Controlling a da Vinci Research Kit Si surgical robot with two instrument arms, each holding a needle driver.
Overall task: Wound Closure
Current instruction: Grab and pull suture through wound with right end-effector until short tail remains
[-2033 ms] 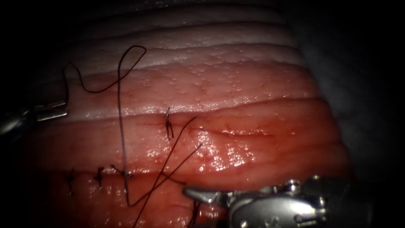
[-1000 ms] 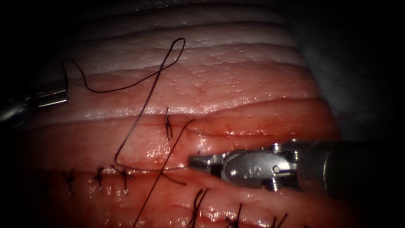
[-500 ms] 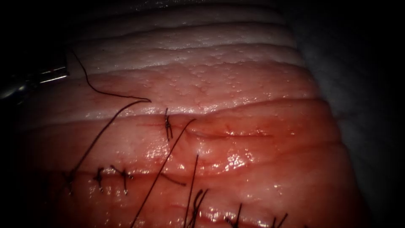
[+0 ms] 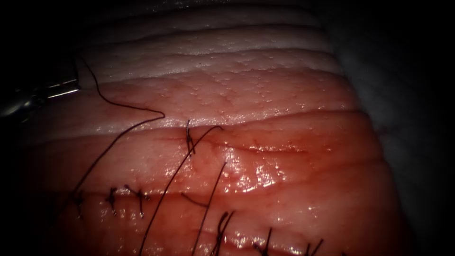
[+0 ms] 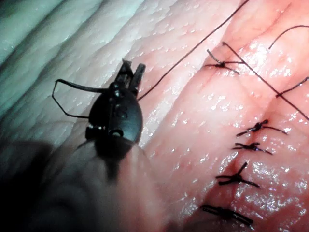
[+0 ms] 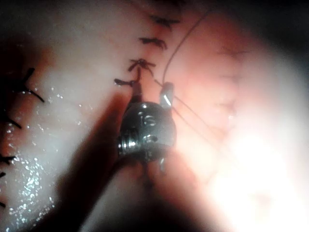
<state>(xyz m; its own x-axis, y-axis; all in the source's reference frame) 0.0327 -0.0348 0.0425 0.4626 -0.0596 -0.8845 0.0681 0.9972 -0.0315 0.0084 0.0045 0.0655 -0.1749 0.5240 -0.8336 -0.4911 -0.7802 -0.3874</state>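
My left tool (image 4: 71, 86) is at the far left over the pale tissue (image 4: 227, 95), left of the cut (image 4: 265, 150). Its jaws (image 5: 131, 72) are shut on the dark curved needle (image 5: 62, 96), which is clear of the tissue. Thread (image 4: 121, 105) trails from it to a kink, then slants down-left to the lower stitches. One knotted stitch (image 4: 189, 138) crosses the cut's left end, and two loose strands (image 4: 170, 185) lead to the bottom edge. My right tool (image 6: 152, 94) hovers with jaws apart near a row of stitches, thread (image 6: 181, 43) passing beside one jaw.
Finished rows of dark stitches lie on the tissue at the lower left (image 4: 111, 199) and along the bottom (image 4: 265, 242). Red fluid glistens below the cut (image 4: 251, 178). Past the tissue's right edge it is dark.
The right tool came up to the thread near the lower stitches, then dropped out of the endoscope view. The left tool moved up, and the big thread loop flattened into a taut kinked line.
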